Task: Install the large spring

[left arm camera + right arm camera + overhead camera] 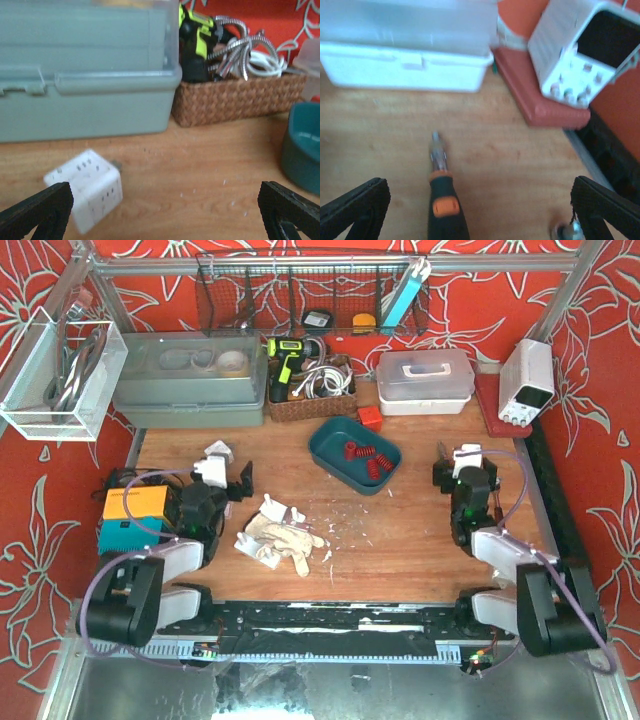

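From the overhead camera I saw the red springs (352,452) lying loose in the teal tray (338,432), which sat just to the 12 o'clock side of the table's middle. I could not tell which of them was the large one. Neither arm was touching the tray.

The left gripper (228,478) was low over the wood, roughly at 9 o'clock from the tray and well apart from it. Through its wrist camera the left gripper (165,202) stood spread wide with nothing between its fingers. A white cube (87,195) lay just beside the finger at the left of that view. Beyond, at 12 o'clock, stood the grey lidded box (85,85) and the wicker basket (235,100) with a yellow-green drill (197,40) in it. The tray's rim (300,150) showed at 3 o'clock.

The right gripper (465,472) sat at 3 o'clock from the tray. In its own view the right gripper (480,202) was also wide apart and held nothing. A screwdriver (444,200) lay on the table between the fingers, tip toward 12 o'clock. It touched neither finger. The white lidded box (405,60) was ahead and the power supply (585,55) was at 1 o'clock.
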{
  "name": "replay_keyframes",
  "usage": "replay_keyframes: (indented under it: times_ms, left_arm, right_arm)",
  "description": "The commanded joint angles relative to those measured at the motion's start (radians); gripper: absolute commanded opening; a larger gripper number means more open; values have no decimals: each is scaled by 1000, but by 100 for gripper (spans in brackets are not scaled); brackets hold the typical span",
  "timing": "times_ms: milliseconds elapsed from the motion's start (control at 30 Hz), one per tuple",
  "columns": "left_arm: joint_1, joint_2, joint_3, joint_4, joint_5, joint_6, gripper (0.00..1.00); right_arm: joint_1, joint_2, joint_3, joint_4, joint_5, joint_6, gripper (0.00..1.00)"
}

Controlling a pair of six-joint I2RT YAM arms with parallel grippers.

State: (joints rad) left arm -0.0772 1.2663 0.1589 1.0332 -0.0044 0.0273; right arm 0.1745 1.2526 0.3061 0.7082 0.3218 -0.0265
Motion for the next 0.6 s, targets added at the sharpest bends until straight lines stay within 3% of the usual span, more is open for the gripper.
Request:
replay_keyframes:
  times_ms: [0, 133, 333, 400, 567]
  left_arm:
    - [7, -163, 104, -268, -4, -52, 100]
    - [7, -284, 240, -543, -68, -238, 100]
    - [7, -357, 475, -1048, -85, -581, 100]
    - [7, -368, 495, -1108, -18, -594, 100]
    - [7, -387, 468, -1121, 302, -593, 100]
  right_arm:
    - [-1, -144, 109, -265, -85, 8, 99]
    - [-2, -208, 245, -537, -120, 176, 99]
    - [-2, -160, 589, -1156, -95, 484, 99]
    - [-3, -140, 612, -1250, -57, 571, 99]
    - [-7, -174, 564, -1230, -266, 509, 99]
